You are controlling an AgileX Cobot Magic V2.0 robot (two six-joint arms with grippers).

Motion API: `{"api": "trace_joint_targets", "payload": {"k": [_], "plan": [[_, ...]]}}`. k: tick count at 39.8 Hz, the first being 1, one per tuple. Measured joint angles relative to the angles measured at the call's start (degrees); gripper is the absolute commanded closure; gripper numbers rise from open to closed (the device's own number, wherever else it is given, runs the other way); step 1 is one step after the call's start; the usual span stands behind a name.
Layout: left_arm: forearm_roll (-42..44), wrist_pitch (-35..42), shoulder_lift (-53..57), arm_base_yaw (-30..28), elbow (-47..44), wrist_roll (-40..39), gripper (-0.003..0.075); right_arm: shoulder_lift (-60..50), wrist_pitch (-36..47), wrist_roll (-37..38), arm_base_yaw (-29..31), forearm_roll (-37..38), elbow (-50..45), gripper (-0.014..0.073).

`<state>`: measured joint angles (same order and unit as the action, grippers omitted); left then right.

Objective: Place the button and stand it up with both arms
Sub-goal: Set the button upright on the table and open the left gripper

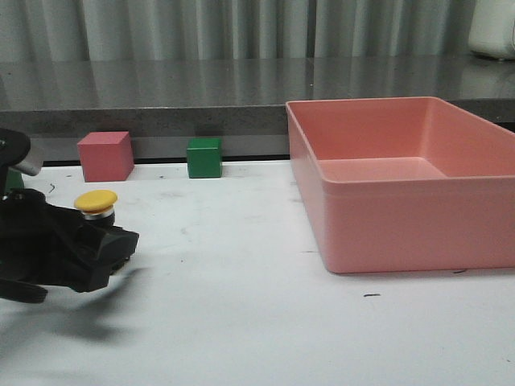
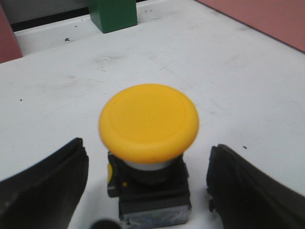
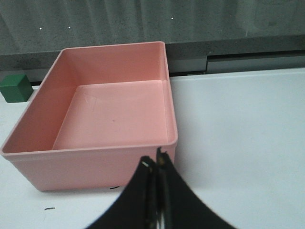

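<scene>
The button (image 1: 96,201) stands upright on the white table at the left, its yellow cap on top and its black body and clear base below. In the left wrist view the button (image 2: 148,125) sits between my two fingers (image 2: 45,183), with a gap on each side. My left gripper (image 1: 113,241) is open around it and does not touch it. My right gripper (image 3: 155,160) is shut and empty, near the front corner of the pink bin (image 3: 95,167). The right arm is out of the front view.
A large pink bin (image 1: 402,209) stands at the right. A pink cube (image 1: 105,156) and a green cube (image 1: 203,158) sit at the table's back edge. The green cube also shows in the left wrist view (image 2: 113,14) and the right wrist view (image 3: 15,88).
</scene>
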<state>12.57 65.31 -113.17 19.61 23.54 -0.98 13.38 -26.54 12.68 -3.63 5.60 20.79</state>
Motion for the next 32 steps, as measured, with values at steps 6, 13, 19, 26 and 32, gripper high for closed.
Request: {"api": "trace_joint_targets", "payload": {"k": [6,13,19,26,32], "plan": [[0.00,0.00,0.16,0.00,-0.12,0.13,0.0188,0.00,0.00,0.00,0.00,0.00,0.00,0.0664],[0.23,-0.20,5.57,0.00,-1.79,0.22,0.0188,0.00,0.00,0.00,0.00,0.00,0.00,0.0664],[0.45,-1.64,15.31,0.35,-2.29,0.22,0.0189,0.00,0.00,0.00,0.00,0.00,0.00,0.0664],[0.45,-15.09,29.51,2.64,-1.84,-3.47,0.0189,0.00,0.00,0.00,0.00,0.00,0.00,0.0664],[0.45,-34.82,43.08,4.36,2.58,-8.19,0.0205,0.00,0.00,0.00,0.00,0.00,0.00,0.0664]]}}
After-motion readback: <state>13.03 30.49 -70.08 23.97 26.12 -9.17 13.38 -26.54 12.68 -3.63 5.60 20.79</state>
